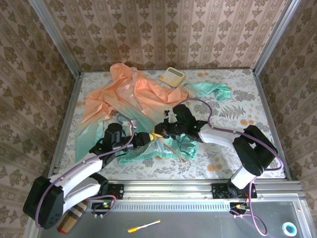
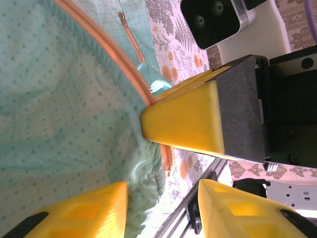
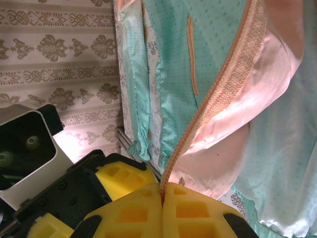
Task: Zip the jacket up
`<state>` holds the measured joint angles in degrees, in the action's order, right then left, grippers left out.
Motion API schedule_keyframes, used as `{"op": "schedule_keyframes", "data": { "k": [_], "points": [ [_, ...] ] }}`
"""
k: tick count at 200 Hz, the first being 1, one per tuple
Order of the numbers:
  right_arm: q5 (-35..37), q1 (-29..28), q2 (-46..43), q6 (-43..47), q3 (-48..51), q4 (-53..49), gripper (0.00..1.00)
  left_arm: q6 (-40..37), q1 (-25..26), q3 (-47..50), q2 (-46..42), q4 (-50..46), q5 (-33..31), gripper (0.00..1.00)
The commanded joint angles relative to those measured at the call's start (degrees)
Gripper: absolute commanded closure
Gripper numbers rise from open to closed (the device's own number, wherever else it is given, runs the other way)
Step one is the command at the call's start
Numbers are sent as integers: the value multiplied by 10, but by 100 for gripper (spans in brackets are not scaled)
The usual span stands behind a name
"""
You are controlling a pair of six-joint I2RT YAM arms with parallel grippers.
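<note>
The zipper (image 3: 224, 89) is pinched near its end by the right end effector (image 3: 162, 191), its length running away; the left end effector (image 2: 161, 208) is partly open beside the zipper.

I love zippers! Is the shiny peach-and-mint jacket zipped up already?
No, the shiny peach-and-mint jacket lies open, one orange zipper edge pinched alone in the jaws of the right gripper.

Peach fading to mint
The jacket (image 1: 130, 94) runs peach-orange into mint-teal (finely dotted up close), its zipper (image 3: 230, 79) orange; the calculator (image 1: 172, 75) is yellow, the table (image 1: 247, 94) pale with grey leaves and orange blooms.
</note>
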<state>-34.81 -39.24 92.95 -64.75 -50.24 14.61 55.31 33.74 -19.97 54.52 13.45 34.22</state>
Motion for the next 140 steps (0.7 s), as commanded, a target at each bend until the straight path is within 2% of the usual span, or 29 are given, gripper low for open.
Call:
{"op": "schedule_keyframes", "data": {
  "k": [1, 80, 140],
  "points": [
    [-9, 2, -17, -6, 8, 17, 100, 8, 2, 11, 6, 20, 1, 58],
    [-7, 2, -17, -8, 12, 24, 100, 42, 2, 33, 28, 107, 18, 56],
    [-10, 1, -15, -9, 15, 26, 100, 50, 2, 26, 33, 123, 49, 68]
  ]
}}
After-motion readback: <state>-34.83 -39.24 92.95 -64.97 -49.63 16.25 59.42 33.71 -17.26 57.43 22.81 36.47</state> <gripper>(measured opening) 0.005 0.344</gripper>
